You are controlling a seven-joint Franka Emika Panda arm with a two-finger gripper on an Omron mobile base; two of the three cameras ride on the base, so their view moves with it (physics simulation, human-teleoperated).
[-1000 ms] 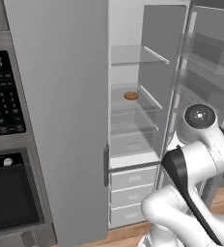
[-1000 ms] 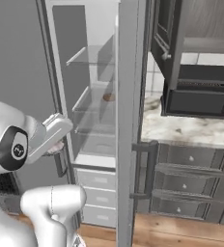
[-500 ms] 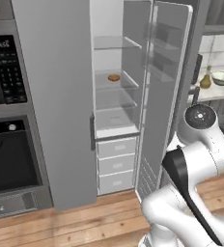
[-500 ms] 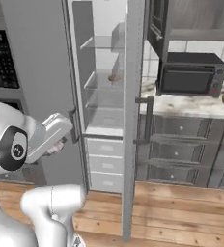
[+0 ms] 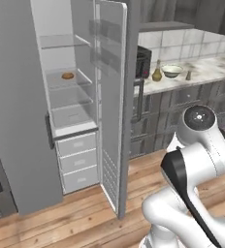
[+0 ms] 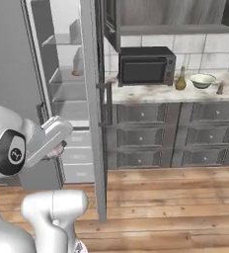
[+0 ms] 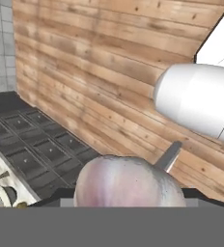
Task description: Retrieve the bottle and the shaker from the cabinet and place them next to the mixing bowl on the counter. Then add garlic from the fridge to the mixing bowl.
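1. The garlic step is in hand: the garlic (image 7: 128,181) sits clamped in the pincer (image 6: 57,149), held low beside the open fridge (image 5: 80,97).
2. The bottle (image 6: 180,79) and shaker (image 6: 219,89) already flank the mixing bowl (image 6: 203,80) on the table (image 6: 161,93), well apart from the pincer.
3. Next, I judge, the base must travel to the bowl.
4. Only one fingertip is hidden behind the garlic.

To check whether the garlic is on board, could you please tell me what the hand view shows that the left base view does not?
The hand view adds the garlic bulb, close up at its lower edge. The left base view adds the open fridge's shelves, with a small orange item on one. Both show the wooden floor and the grey drawer fronts under the counter.
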